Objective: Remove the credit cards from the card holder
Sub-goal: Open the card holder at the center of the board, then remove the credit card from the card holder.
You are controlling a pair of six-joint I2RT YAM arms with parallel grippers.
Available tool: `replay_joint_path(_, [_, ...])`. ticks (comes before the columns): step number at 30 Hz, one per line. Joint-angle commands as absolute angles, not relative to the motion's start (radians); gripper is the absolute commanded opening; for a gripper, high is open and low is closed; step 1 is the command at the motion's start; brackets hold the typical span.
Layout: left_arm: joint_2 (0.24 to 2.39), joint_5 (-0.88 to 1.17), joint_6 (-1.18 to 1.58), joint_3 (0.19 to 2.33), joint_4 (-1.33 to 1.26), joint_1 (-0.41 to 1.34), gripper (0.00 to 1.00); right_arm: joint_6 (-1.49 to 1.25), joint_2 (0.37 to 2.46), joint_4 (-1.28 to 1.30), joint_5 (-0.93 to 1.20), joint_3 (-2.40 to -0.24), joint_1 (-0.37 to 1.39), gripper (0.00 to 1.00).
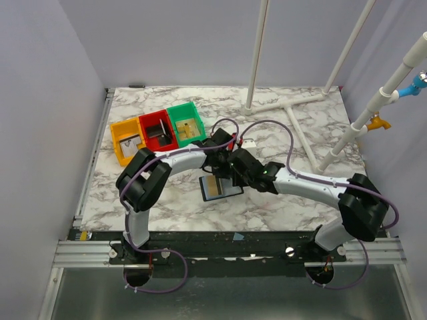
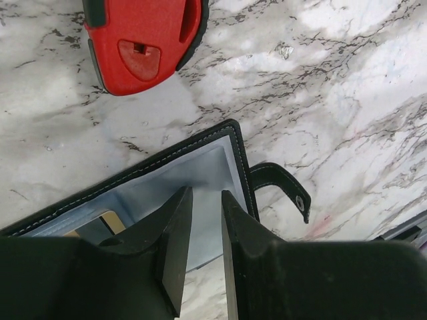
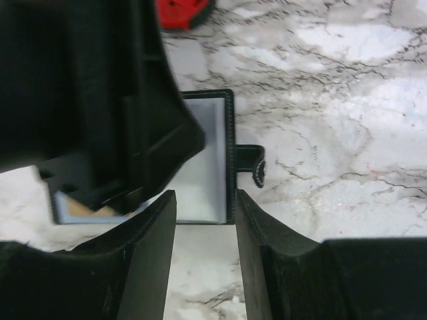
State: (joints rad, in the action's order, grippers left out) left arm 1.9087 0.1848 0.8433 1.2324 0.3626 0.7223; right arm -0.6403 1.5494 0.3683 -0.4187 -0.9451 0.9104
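The left gripper (image 2: pixel 205 200) hangs over the open card holder (image 2: pixel 207 167), fingers (image 2: pixel 173 240) a narrow gap apart, nothing clamped; a tan credit card (image 2: pixel 110 221) peeks out just left of them. The right gripper (image 3: pixel 205 200) stands wider, empty, with the holder's clasp strap (image 3: pixel 252 163) just beyond its right finger and a red tool (image 2: pixel 143 40) farther ahead on the marble table (image 2: pixel 347 100)

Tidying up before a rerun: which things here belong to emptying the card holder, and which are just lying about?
For the job: open card holder, tan credit card in its pocket.
Lying about: red tool, orange bin, red bin, green bin, white pipe frame.
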Motion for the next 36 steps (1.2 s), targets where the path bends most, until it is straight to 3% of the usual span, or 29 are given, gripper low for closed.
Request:
replay_joint_path(1, [1.921, 0.203, 0.846, 1.259, 0.368, 0.729, 0.26, -0.658, 1.472, 0.295, -0.321, -0.933, 0.911, 0.43])
replay_joint_path(16, [1.678, 0.111, 0.782, 1.168, 0.445, 0.654, 0.27, -0.698, 1.526, 0.009, 0.087, -0.852, 0.812, 0.32])
replay_joint_path(25, [1.546, 0.08, 0.773, 0.997, 0.434, 0.62, 0.27, -0.728, 1.639, -0.102, 0.242, -0.84, 0.716, 0.29])
replay_joint_path(36, [1.542, 0.12, 0.79, 0.918, 0.377, 0.624, 0.22, -0.752, 1.701, -0.156, 0.33, -0.829, 0.69, 0.27])
